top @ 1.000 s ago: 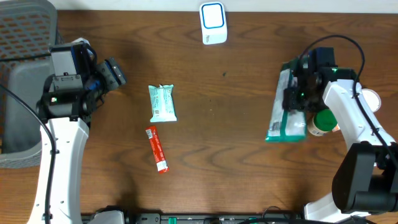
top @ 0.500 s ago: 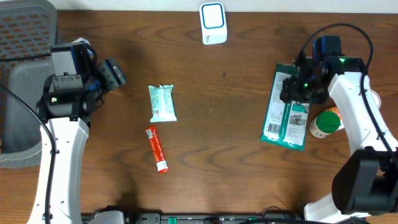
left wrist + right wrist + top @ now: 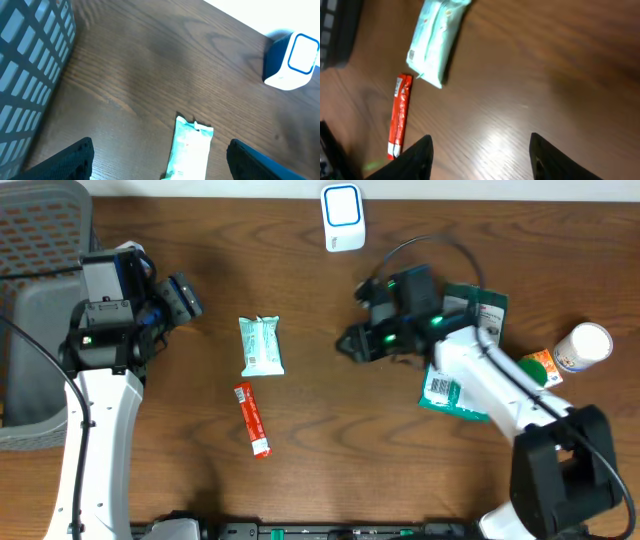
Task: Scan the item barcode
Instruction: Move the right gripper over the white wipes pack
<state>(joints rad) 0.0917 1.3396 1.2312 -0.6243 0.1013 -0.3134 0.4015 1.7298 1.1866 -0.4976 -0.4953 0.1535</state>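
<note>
Jaws first: left gripper point(image 3: 188, 298) is spread wide with nothing between the fingers. It hovers over the left side of the table point(image 3: 330, 480), just beside the grey basket point(image 3: 40, 225) at the far-left corner. Right gripper point(image 3: 350, 342) is also parted and empty (its wrist view shows only bare wood between the two fingers). It sits near the table centre, pointing toward the left edge.

Scanner point(image 3: 342, 218): white-and-blue unit at the middle of the far edge, well apart from both grippers.

Items:
- mint packet point(image 3: 261, 345): left of centre, lying flat, long axis running far-to-near. It is between the two grippers and touched by neither.
- red bar point(image 3: 252, 420): just nearward of the packet, close but not touching, slightly angled.
- green pouch point(image 3: 455, 395): right of centre, flat, partly under the right arm. A white label patch at its near-left corner faces up; the print is too small to read.
- bottle point(image 3: 575, 350): white cap, near the right edge, just beside the orange box. Can't tell if they touch.

The left wrist view shows the packet's far end, the scanner and the basket mesh. The right wrist view shows the packet and red bar ahead of the fingers.
</note>
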